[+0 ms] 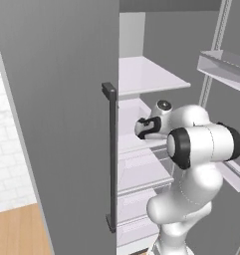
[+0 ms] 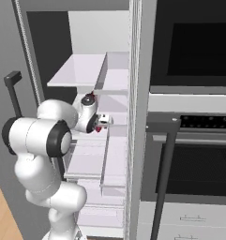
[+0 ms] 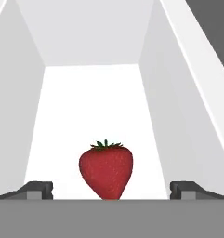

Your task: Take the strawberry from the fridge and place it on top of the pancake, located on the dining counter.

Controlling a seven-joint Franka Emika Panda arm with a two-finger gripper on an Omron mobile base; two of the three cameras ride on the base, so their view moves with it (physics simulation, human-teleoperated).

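**Fridge interior, white shelf bay: jaws wide, strawberry not yet held**

Inside the fridge, door swung open, arm reaching deep onto a middle white shelf. Gripper spread fully, nothing held between the tips. Strawberry lying on its side on the shelf floor, leaves at 12 o'clock, centred between the two fingertips at 6 o'clock of the hand view, apart from both. Glimpsed as a red speck just past the hand in the right base view.

Risks, as judged:
- Small, rounded, tapering body: likely to squirt forward or roll if closed on the narrow tip rather than mid-body.
- Pushing further in before closing could nudge it toward the back wall.
- Soft fruit, hard squeeze could bruise or deform.
- Tight bay: side walls at 3 and 9 o'clock, upper shelf overhead, so little room for a lift; retreat needs to be straight back.

Surroundings: door bin at 2 o'clock in left base view, near the elbow's swing path. Long dark handle on the open door. Black oven just beside the fridge at 3 o'clock.
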